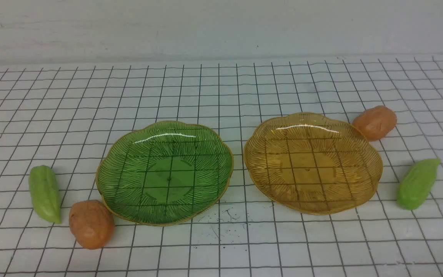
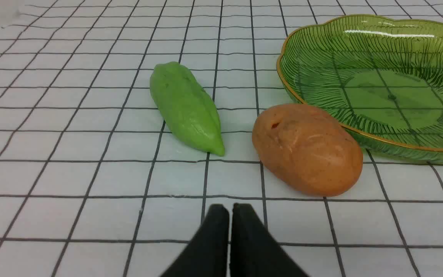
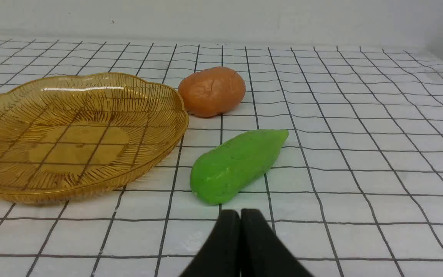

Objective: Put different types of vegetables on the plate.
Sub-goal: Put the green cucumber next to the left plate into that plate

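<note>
White grid-lined surface [image 1: 229, 254], pale wall [image 1: 221, 30] behind, 2 closed tools [image 2: 230, 209] [image 3: 240, 215] holding nothing.

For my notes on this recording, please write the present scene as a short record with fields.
green plate: left of centre, nothing on it
amber plate: right of centre, nothing on it
left vegetables: green cucumber-like one, orange-brown lump, both off the plate
right vegetables: second green one, second orange-brown lump, both off the plate
left pincer: shut, holding nothing
right pincer: shut, holding nothing
task state: no vegetable placed
</note>
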You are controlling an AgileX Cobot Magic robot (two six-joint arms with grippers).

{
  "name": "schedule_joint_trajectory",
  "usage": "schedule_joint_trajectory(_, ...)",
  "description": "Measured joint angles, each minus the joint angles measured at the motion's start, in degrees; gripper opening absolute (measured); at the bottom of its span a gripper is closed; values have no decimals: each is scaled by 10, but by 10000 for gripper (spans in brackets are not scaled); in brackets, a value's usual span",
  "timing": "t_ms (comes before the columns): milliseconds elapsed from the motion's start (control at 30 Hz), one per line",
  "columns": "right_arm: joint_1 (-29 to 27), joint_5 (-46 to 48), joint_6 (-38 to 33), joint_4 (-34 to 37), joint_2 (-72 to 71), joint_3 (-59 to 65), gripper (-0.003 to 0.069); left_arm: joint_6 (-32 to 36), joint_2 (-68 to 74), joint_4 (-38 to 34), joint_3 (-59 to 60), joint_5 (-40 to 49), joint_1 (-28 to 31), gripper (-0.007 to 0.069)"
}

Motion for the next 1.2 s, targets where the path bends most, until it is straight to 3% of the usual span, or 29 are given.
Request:
schedule_joint_trajectory(767, 0, 0, 0, 0, 0, 0, -14, -1, 0, 7, 0, -3, 0, -8)
schedule_joint_trajectory(1033, 0, 0, 0, 0, 0, 0, -14, -95, 0, -113, 2, -95, 0, -8)
schedule_joint_trajectory(1200, 0, 0, 0, 0, 0, 0, -14, -108, 0, -159, 2, -201, 0, -8)
